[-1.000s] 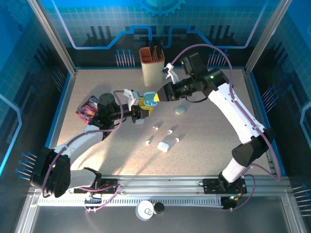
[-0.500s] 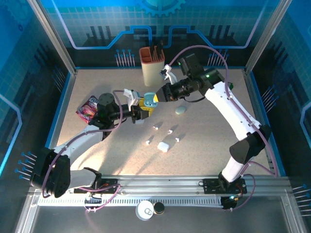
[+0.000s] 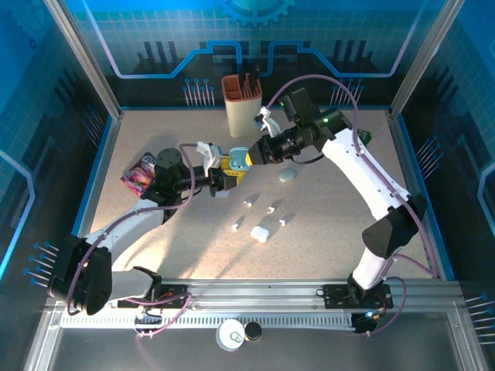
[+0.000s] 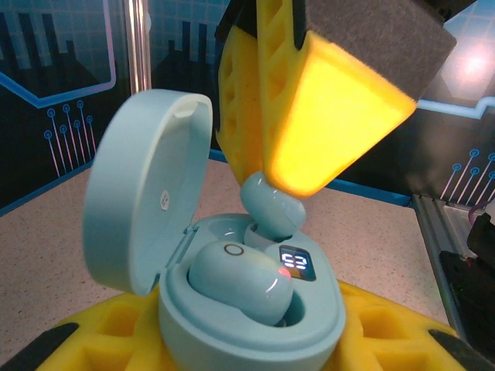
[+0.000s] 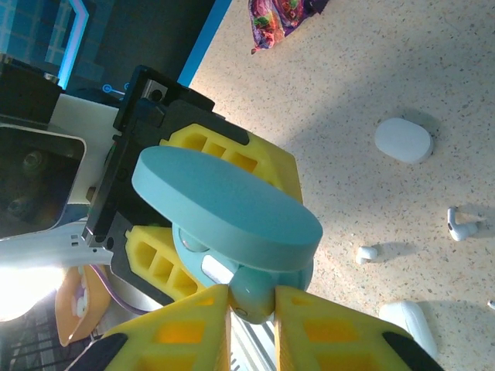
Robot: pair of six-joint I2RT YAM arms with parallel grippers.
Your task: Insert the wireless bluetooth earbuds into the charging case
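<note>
Now, right end effector (image 5: 251, 308) pinching mint earbud (image 4: 272, 207), nudged downward, seemingly entering charging case (image 4: 247, 334) clamped by left end effector (image 3: 230, 171).

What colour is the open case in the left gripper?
The case is pale mint green, clearest from the left wrist.

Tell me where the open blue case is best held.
Grip the case by its lower body, from the two sides under the rim, as the left gripper does. The lid stands open and the inside faces up, so the top must stay free.
</note>
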